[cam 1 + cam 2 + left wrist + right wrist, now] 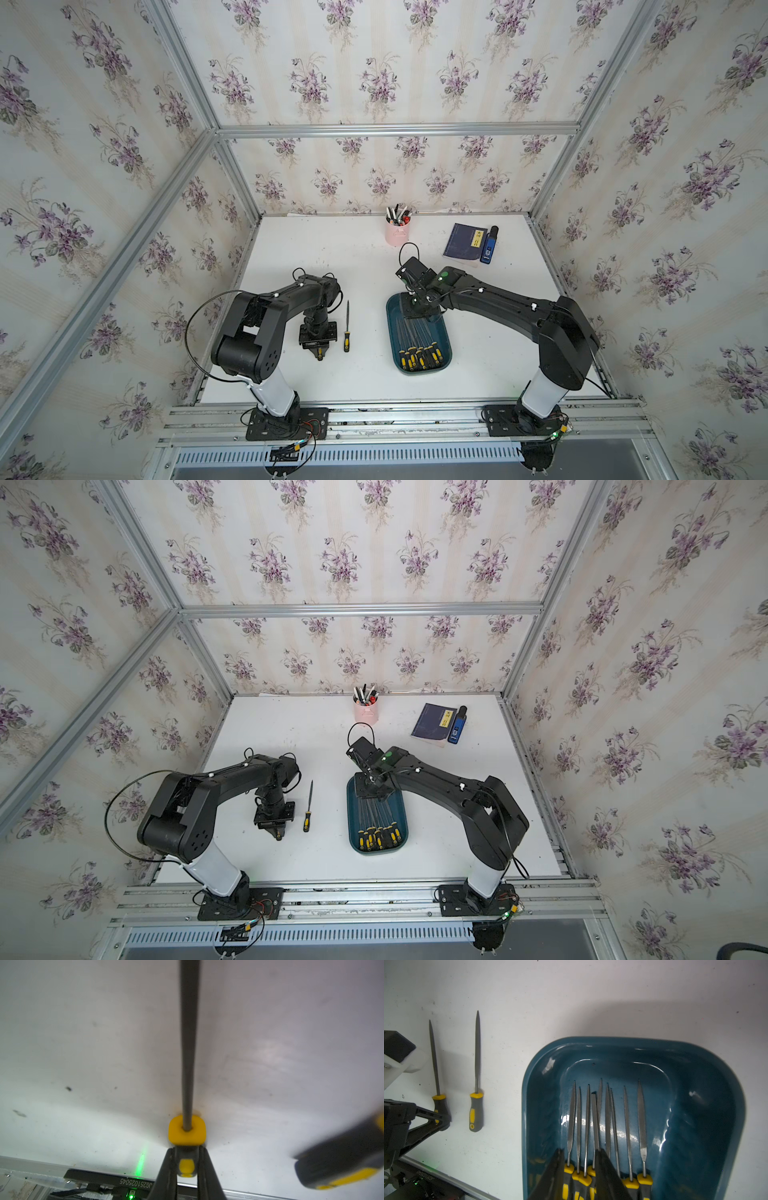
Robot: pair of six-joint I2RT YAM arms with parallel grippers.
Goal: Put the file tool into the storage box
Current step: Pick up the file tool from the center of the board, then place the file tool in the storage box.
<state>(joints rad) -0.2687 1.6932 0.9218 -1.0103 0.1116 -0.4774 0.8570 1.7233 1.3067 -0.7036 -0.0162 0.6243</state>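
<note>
Top views both give us the whole white worktop [332, 266], so we'll go from big stuff down. Our storage box [444, 332], the dark teal tray, sits right of centre toward the near edge, and it's already got a row of files [607, 1126] lying in it with the yellow-and-grey handles at the near end. Our right end effector [579, 1169] hangs low over the far end of the box; from the right wrist view its jaws are partly apart over the handles, and we can't make out anything pinched between them.

Over on the left side, our left end effector [187, 1165] is down at the worktop, closed tight on the handle of a file tool [188, 1132], with the grey blade pointing toward the far side. So that file tool is out on the worktop, well left of the box, not in it. A second loose file [346, 328] lies just to its right, between it and the box, nothing touching it.

Along the far edge we've got a dark blue booklet [461, 245], a pink pen cup [397, 232] and a small blue device [488, 249] just beside the booklet.
</note>
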